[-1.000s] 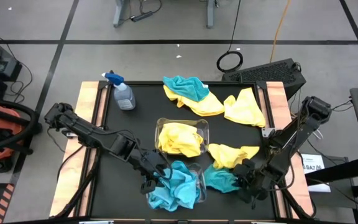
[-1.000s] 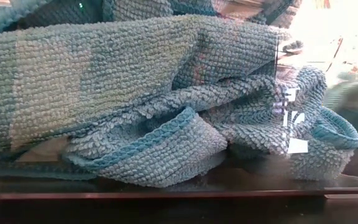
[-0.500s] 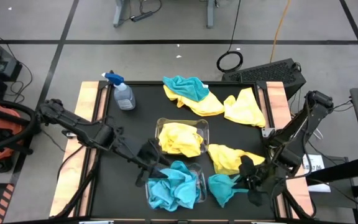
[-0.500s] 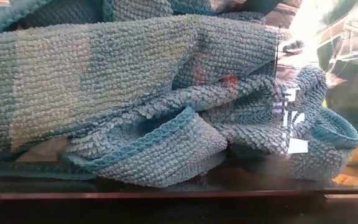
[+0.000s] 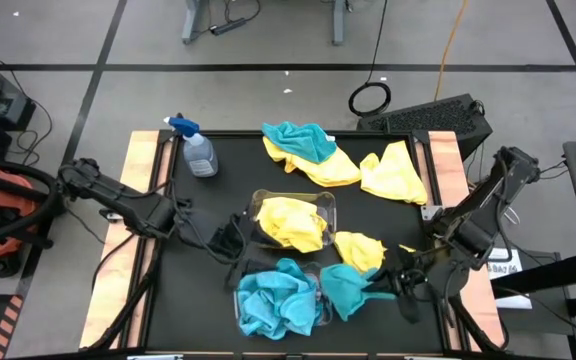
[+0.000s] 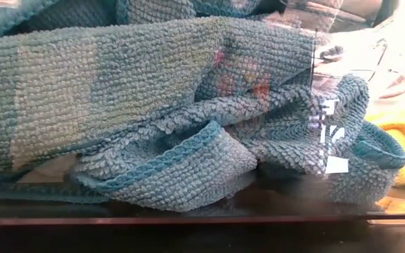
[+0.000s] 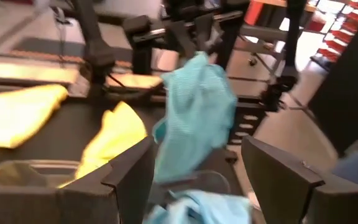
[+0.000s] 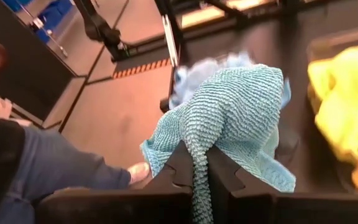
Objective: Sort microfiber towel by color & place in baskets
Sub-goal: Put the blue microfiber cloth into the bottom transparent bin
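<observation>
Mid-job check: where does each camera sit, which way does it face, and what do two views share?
High: overhead, looking straight down; shows both arms, left gripper open, right gripper shut on a teal towel.
Low: table height, filled by teal towels behind a clear basket wall; no arm visible.
Left wrist: looks past its open fingers at the held teal towel.
Right wrist: looks past its fingers clamping that towel.
Shared: both wrist views and the high view show the held towel.
</observation>
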`<state>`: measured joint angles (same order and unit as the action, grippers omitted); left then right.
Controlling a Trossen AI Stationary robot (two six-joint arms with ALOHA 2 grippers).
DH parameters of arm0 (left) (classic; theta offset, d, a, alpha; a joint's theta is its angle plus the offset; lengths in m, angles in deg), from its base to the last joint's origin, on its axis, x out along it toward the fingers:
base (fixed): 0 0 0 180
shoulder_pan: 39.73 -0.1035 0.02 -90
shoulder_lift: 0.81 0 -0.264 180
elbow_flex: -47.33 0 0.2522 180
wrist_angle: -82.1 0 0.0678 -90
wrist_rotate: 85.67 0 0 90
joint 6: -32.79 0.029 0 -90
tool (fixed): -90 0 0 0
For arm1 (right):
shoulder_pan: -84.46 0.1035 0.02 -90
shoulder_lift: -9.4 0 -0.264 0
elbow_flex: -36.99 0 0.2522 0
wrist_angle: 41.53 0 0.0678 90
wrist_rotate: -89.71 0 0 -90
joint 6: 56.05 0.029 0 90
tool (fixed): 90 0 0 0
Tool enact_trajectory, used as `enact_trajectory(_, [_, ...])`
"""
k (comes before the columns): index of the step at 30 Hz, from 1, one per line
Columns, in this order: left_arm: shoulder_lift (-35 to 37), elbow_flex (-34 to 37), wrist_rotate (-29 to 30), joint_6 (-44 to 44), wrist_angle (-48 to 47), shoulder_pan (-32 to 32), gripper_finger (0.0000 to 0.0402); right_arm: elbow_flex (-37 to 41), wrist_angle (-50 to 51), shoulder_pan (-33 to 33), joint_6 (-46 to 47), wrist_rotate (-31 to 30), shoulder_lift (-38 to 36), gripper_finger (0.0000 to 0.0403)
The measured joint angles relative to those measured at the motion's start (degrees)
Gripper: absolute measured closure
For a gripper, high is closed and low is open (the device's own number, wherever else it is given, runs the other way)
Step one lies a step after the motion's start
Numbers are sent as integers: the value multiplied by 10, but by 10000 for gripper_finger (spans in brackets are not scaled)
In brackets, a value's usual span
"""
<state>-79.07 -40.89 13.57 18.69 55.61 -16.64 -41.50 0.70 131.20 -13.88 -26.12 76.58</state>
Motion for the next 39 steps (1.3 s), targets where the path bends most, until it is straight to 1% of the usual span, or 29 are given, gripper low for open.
enact_trajectory(3, [0,1,10,25,29,-9,155,-22,-5,-15,-26,0,0,403])
enact_trajectory(10, [-4,1,11,55,87,-38,155,-54,-37,-48,-88,1,0,403])
enact_trajectory(16, [-18,1,-2,54,141,-55,155,-58,-84,-63,-136,7,0,403])
enact_trajectory(19, [-32,1,-7,37,174,-62,151,-58,-102,-67,-157,7,0,403])
enact_trajectory(23, [-53,1,-39,-8,199,-73,127,-58,-121,-73,-188,14,0,403])
enact_trajectory(29, [-82,1,-126,-79,252,-94,78,-58,-139,-85,-233,31,0,403])
enact_trajectory(31, [-91,1,-139,-94,266,-98,68,-58,-141,-89,-242,37,0,403])
enact_trajectory(33, [-98,1,-146,-105,281,-100,61,-58,-141,-91,-251,37,0,403])
enact_trajectory(39, [-117,1,-196,-143,311,-103,58,-58,-149,-100,-283,27,0,403])
